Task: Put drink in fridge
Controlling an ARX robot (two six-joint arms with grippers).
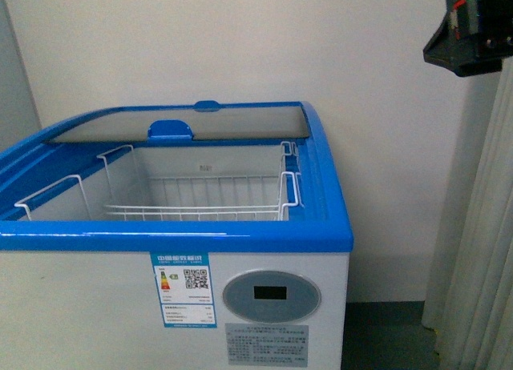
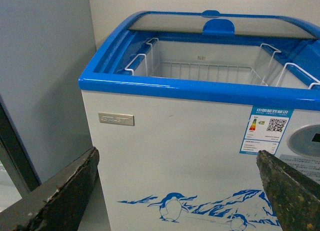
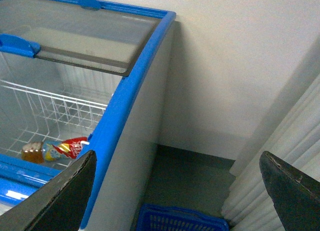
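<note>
- one fridge [image 1: 264, 322]
- one sliding glass lid [image 1: 184, 126]
- two white wire baskets [image 1: 200, 198]
- one drink bottle [image 3: 55, 149]
- one blue crate [image 3: 180, 220]
- two grippers: left gripper [image 2: 175, 191], right gripper [image 3: 175, 191]

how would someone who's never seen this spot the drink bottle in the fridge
Start at the white chest fridge with the blue rim, its glass lid slid back. Look down through the opening into the white wire basket; in the right wrist view the bottle lies on its side there. It is the only thing in the basket: amber drink with a red and yellow label.
</note>
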